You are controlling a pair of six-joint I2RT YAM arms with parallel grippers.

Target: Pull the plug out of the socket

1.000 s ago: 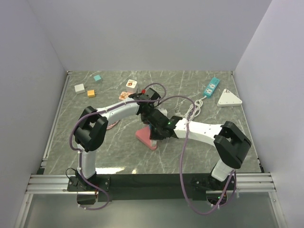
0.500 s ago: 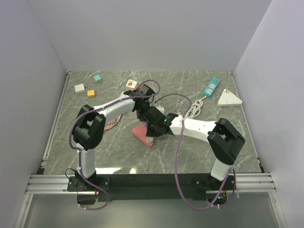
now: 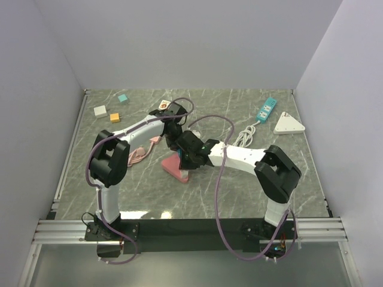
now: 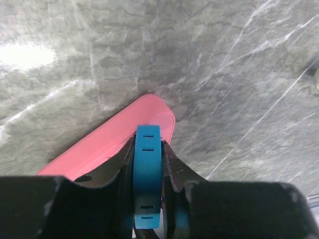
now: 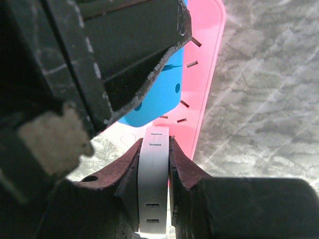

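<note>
The pink socket strip [image 3: 173,168] lies mid-table under both grippers, and also shows in the left wrist view [image 4: 107,147] and the right wrist view [image 5: 205,55]. My left gripper [image 4: 148,144] is shut on a blue plug [image 4: 147,169] that stands on the strip. My right gripper [image 5: 155,141] is shut on a white plug [image 5: 153,189] right next to the blue plug [image 5: 155,97]. From above, the left gripper [image 3: 175,131] and the right gripper [image 3: 182,150] are crowded together over the strip. The plugs' prongs are hidden.
A pink cable [image 3: 139,154] trails left of the strip. A white cord coil [image 3: 242,139], a teal power strip [image 3: 267,108] and a white triangular piece [image 3: 289,124] sit back right. Small blocks [image 3: 100,110] lie back left.
Both arms have moved left and a little toward the back, and the pink socket strip has shifted left with them. Both grips are unchanged.
</note>
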